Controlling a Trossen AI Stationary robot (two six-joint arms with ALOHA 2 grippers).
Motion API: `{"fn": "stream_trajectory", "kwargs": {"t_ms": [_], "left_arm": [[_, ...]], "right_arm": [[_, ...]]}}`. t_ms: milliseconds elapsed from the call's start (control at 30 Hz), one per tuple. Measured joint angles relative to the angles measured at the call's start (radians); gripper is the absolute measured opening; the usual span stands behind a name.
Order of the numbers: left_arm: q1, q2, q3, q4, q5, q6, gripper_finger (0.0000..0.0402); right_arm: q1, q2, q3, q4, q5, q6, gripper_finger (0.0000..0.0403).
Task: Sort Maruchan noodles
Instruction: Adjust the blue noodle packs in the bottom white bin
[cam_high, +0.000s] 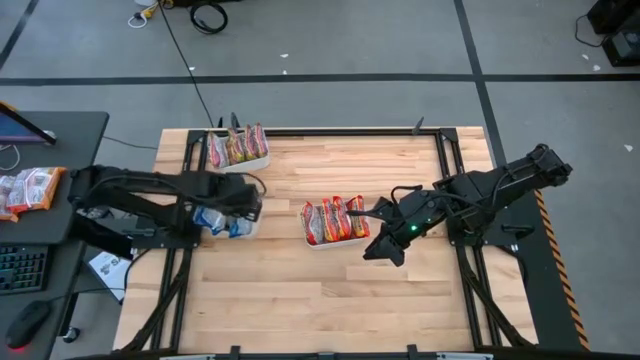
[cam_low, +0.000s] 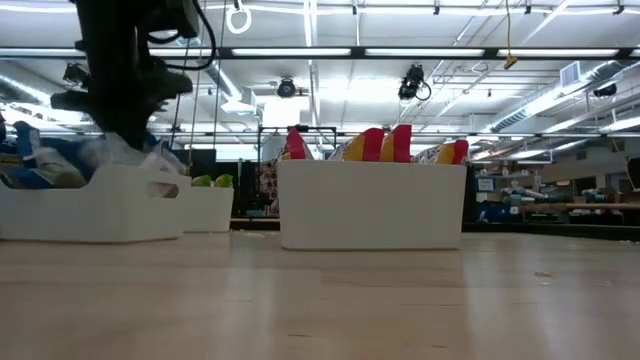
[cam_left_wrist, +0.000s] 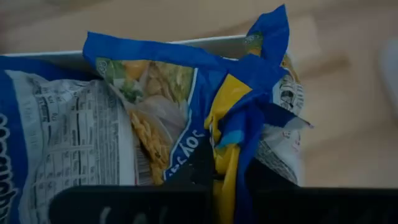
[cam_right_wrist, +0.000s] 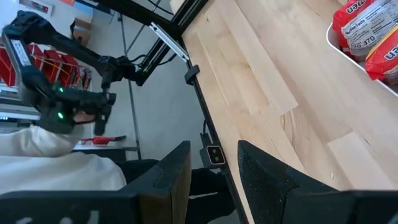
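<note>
Three white trays stand on the wooden table. The far-left tray (cam_high: 240, 150) holds yellow-orange Maruchan noodles, the middle tray (cam_high: 335, 222) red-orange ones, and the left tray (cam_high: 228, 228) blue-and-yellow ones. My left gripper (cam_high: 240, 212) points down into the left tray, shut on a blue-and-yellow packet (cam_left_wrist: 186, 93). In the low view its arm (cam_low: 130, 70) stands over that tray (cam_low: 90, 205). My right gripper (cam_high: 385, 245) hovers just right of the middle tray, open (cam_right_wrist: 214, 168), with nothing between its fingers. My left gripper pinches a crumpled blue-and-yellow fold (cam_left_wrist: 227, 155) at the packet's edge between its two fingers, coming from above and pointing steeply down. The packet lies in the white tray among other blue packets. How many layers are caught, I cannot tell.
More red-orange packets (cam_high: 30, 188) lie on a black side table left of the wooden table, beside a keyboard (cam_high: 22, 268). Black rails (cam_high: 440, 160) run along the table's left and right sides. Bare wood (cam_high: 320, 300) fills the near half.
</note>
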Motion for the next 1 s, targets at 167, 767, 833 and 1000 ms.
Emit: {"fn": "stream_trajectory", "kwargs": {"t_ms": [167,767,833,1000], "left_arm": [[0.18,-0.067,0.002,-0.035,0.268,0.181,0.0024],[0.461,0.046,-0.155,0.289,0.419,0.436,0.0054],[0.447,0.04,-0.153,0.299,0.41,0.436,0.0075],[0.44,0.036,-0.083,0.238,0.404,0.415,0.0142]], "right_arm": [[0.0,0.0,0.0,0.008,0.013,-0.023,0.0137],[0.0,0.0,0.0,0.06,0.069,-0.017,0.0137],[0.005,0.0,0.0,0.067,0.069,-0.011,0.0137],[0.009,0.0,0.0,0.101,0.064,-0.01,0.0137]]}}
